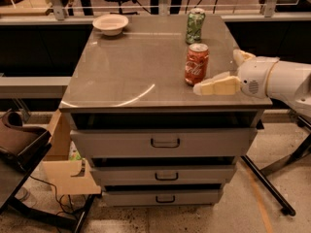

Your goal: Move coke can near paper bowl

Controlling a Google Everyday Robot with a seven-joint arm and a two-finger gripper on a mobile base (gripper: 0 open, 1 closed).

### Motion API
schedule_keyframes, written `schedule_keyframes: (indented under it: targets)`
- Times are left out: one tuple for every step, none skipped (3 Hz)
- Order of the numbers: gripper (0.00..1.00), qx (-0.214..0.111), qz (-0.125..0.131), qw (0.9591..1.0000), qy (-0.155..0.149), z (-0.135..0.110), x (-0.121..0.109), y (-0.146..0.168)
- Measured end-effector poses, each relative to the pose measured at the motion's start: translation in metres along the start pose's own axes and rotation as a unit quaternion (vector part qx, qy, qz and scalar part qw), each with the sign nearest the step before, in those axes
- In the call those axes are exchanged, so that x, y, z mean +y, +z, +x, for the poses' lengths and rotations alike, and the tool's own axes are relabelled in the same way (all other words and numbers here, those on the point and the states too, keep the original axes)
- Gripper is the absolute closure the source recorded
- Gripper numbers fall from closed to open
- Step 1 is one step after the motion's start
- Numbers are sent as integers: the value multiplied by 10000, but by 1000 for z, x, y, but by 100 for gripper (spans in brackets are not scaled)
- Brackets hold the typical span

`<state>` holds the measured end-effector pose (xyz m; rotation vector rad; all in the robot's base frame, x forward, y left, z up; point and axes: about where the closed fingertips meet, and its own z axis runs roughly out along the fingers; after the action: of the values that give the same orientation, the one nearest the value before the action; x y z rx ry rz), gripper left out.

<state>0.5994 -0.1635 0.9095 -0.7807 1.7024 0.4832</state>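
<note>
On the cabinet top [131, 67] toward its right, coke can [196, 63] upright, gripper [217, 73] just right of it, fingers [216, 87] spread, gripping nothing, paper bowl [111, 24] far left, green can [195, 25] beyond.

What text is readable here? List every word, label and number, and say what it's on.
"Coca-Cola": white script on the coke can, blurred but recognisable.
On the green can: markings too blurred to read.
On the paper bowl, the drawers and the gripper right of the coke can: no text visible.
</note>
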Motion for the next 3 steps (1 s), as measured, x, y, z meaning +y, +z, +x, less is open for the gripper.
schedule_keyframes:
  targets:
    - [0,64,-67,10000,35,4,-1,10]
    - [0,13,-90,9999,110,6,-2,19]
    - [0,-104,-126,9997,159,5,-4,29]
